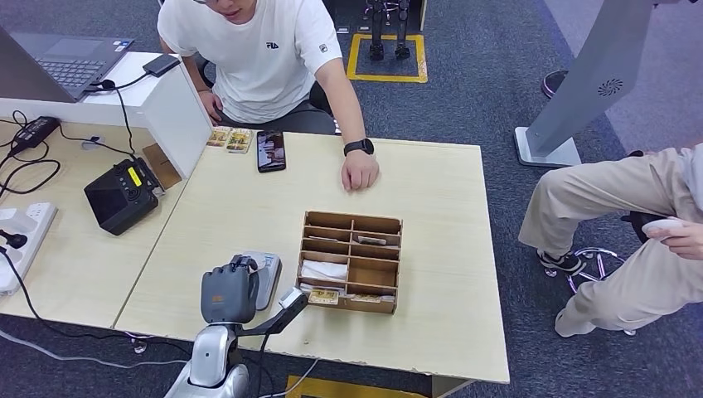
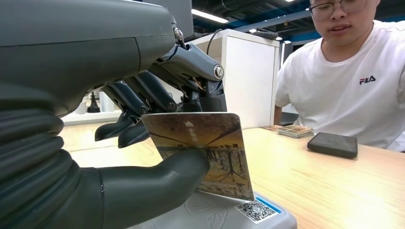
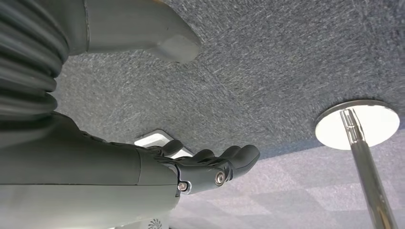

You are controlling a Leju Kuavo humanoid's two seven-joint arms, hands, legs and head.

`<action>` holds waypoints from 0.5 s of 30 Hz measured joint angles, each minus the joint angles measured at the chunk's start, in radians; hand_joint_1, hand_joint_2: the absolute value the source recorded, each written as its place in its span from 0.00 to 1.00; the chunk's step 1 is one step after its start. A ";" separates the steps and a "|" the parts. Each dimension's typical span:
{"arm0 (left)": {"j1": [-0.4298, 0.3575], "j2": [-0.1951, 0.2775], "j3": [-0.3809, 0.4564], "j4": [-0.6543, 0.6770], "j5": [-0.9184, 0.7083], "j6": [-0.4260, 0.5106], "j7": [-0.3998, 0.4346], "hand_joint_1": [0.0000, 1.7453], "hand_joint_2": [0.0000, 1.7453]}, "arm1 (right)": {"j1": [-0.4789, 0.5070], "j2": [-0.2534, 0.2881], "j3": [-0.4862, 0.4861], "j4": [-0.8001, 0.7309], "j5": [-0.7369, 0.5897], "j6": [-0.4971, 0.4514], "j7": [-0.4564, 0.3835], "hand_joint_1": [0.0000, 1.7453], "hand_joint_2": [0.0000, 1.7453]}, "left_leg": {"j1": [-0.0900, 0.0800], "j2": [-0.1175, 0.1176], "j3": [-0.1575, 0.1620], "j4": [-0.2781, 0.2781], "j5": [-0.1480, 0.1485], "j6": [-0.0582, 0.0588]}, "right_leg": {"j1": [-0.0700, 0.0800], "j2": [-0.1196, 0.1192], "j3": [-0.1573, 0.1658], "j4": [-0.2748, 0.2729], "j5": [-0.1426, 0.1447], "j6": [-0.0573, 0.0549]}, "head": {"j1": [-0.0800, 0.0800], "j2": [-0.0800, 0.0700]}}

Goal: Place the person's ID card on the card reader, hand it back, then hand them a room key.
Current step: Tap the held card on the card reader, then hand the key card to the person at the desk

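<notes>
My left hand [image 1: 229,292] hovers over the white card reader [image 1: 267,278] near the table's front edge. In the left wrist view it pinches a card [image 2: 205,152], printed with a brownish picture, between thumb and fingers [image 2: 143,102]. The card's lower edge touches the reader's top [image 2: 229,212] beside a QR sticker. A wooden compartment box [image 1: 351,260] holding room key cards stands just right of the reader. The person in a white shirt [image 1: 265,50] sits across the table, one hand [image 1: 360,172] resting on it. My right hand [image 3: 205,167] hangs over carpet, fingers apart and holding nothing.
A black phone [image 1: 271,150] and small card stacks [image 1: 230,138] lie at the table's far edge. A black terminal [image 1: 122,195], cables and a laptop [image 1: 70,58] sit on the left desk. A second person [image 1: 630,224] sits at the right. A chrome stand [image 3: 358,129] rises from the floor.
</notes>
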 joint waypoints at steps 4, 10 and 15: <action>0.000 0.002 -0.009 0.001 0.007 -0.006 0.000 1.00 1.00 | 0.000 0.000 0.000 0.000 -0.001 0.000 -0.002 0.00 1.00 | 0.000 0.000 0.000 0.000 0.000 0.000 | 0.000 0.000 0.000 0.000 0.000 0.000 | 0.000 0.000; 0.000 0.007 -0.017 0.001 0.011 -0.015 0.000 1.00 1.00 | 0.000 0.000 0.000 0.000 0.006 0.000 0.008 0.00 1.00 | 0.000 0.000 0.000 0.000 0.000 0.000 | 0.000 0.000 0.000 0.000 0.000 0.000 | 0.000 0.000; 0.000 0.009 -0.026 0.002 0.016 -0.013 0.000 1.00 1.00 | 0.000 0.000 0.000 0.000 0.005 0.000 0.008 0.00 1.00 | 0.000 0.000 0.000 0.000 0.000 0.000 | 0.000 0.000 0.000 0.000 0.000 0.000 | 0.000 0.000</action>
